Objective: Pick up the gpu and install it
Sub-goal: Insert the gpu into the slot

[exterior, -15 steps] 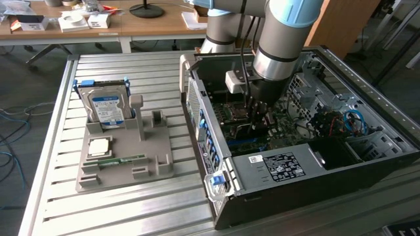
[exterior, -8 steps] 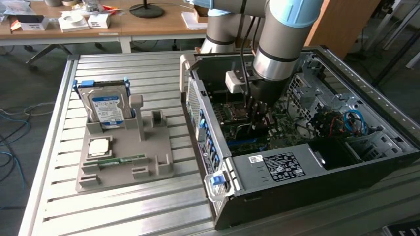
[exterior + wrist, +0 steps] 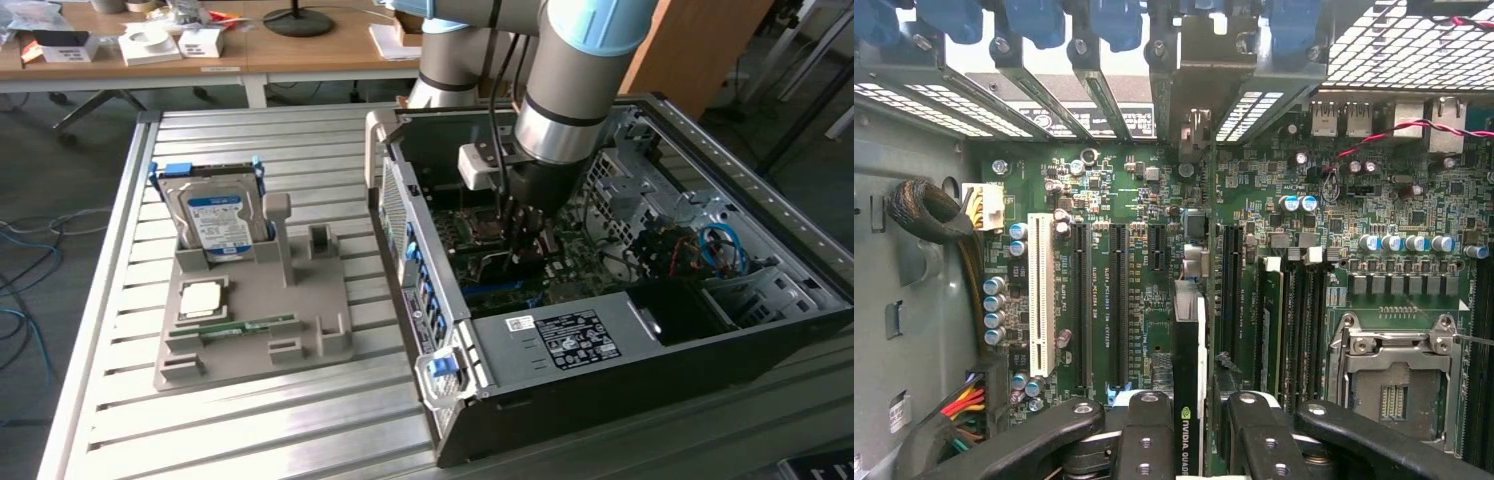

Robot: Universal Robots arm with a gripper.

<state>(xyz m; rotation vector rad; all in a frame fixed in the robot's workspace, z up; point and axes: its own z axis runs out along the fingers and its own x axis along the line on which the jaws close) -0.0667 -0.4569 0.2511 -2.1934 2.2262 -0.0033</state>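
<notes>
My gripper [image 3: 1197, 440] is shut on the gpu [image 3: 1189, 340], a thin card seen edge-on with an NVIDIA label. The card stands upright over the green motherboard [image 3: 1144, 180], between the long black slots. Its silver bracket [image 3: 1199, 60] reaches the rear slot openings of the case. I cannot tell whether the card's edge sits in a slot. In the exterior view the arm reaches down into the open computer case [image 3: 641, 340], with the gripper [image 3: 527, 240] low over the board.
A grey holder [image 3: 254, 340] on the slatted table carries a hard drive with a blue label [image 3: 218, 220], a processor chip [image 3: 200, 298] and a green memory stick [image 3: 247, 326]. Inside the case are a white slot [image 3: 1040, 290], a cable bundle [image 3: 934, 215] and the processor socket [image 3: 1389, 380].
</notes>
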